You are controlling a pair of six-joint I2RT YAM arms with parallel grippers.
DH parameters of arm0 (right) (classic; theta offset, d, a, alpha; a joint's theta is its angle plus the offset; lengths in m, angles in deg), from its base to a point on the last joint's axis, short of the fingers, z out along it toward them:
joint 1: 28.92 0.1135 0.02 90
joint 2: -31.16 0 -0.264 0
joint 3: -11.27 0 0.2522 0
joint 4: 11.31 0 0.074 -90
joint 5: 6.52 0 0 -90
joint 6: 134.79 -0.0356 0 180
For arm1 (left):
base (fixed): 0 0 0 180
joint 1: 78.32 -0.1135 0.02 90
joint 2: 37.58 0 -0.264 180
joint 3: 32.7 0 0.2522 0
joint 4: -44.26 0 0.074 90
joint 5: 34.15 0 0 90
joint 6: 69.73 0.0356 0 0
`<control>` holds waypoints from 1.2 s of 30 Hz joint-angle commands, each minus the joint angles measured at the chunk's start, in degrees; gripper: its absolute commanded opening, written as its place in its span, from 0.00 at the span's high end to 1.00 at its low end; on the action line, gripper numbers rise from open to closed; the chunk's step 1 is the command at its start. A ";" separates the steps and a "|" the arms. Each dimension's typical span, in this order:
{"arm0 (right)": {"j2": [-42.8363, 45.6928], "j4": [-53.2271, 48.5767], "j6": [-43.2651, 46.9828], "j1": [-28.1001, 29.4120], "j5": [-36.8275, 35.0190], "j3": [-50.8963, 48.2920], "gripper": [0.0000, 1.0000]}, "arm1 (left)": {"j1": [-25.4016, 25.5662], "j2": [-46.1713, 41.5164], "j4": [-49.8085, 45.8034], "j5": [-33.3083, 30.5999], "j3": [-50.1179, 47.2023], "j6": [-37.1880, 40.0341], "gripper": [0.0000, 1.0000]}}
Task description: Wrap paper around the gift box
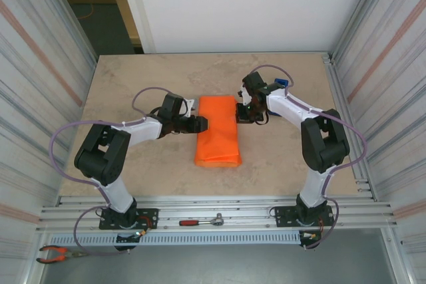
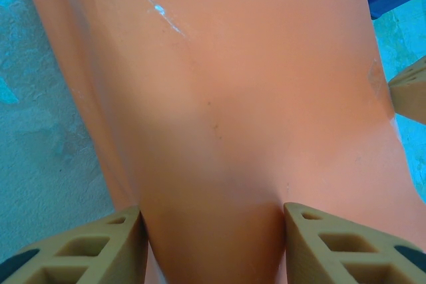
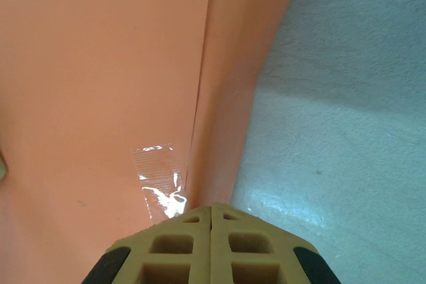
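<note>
From where I stand, the paper (image 1: 217, 134) lies in the middle of the counter (image 1: 133, 84) as a long orange parcel, folded over on itself. I take the gift box to be inside that fold, covered by the sheet.

The left pincer (image 2: 212, 209) comes in from the parcel's left side with its fingers apart. The orange bundle fills the gap between them, so it looks to be pinching the paper by its two flanks. The right pincer (image 3: 212, 212) has its fingers pressed tight together with most likely a thin pinch of paper between them. Its tips sit at the lengthwise seam, just beside a short strip of clear tape (image 3: 158, 181).

The sheet looks thin, light and smooth. I would expect it to crease at a touch, tear under a sharp pull, and spring open wherever no tape holds it. It should be firm only where the box backs it, so that is the place to press or clamp. The end nearest the arms looks loose and hollow. I would take that end by its folded edge, gently, rather than squeeze the middle.
</note>
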 commanded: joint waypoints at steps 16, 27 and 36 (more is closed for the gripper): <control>1.72 24.87 -16.73 -3.81 22.51 -15.15 1.00 | 1.29 4.30 -9.22 -2.31 -2.51 2.64 0.50; 3.62 21.16 -15.22 -6.58 20.58 -18.01 0.93 | 1.19 2.62 -9.33 -1.57 -2.07 2.39 0.49; 8.75 18.42 -14.00 -7.74 16.42 -20.55 0.63 | -1.28 -3.49 -10.69 2.49 1.83 1.69 0.35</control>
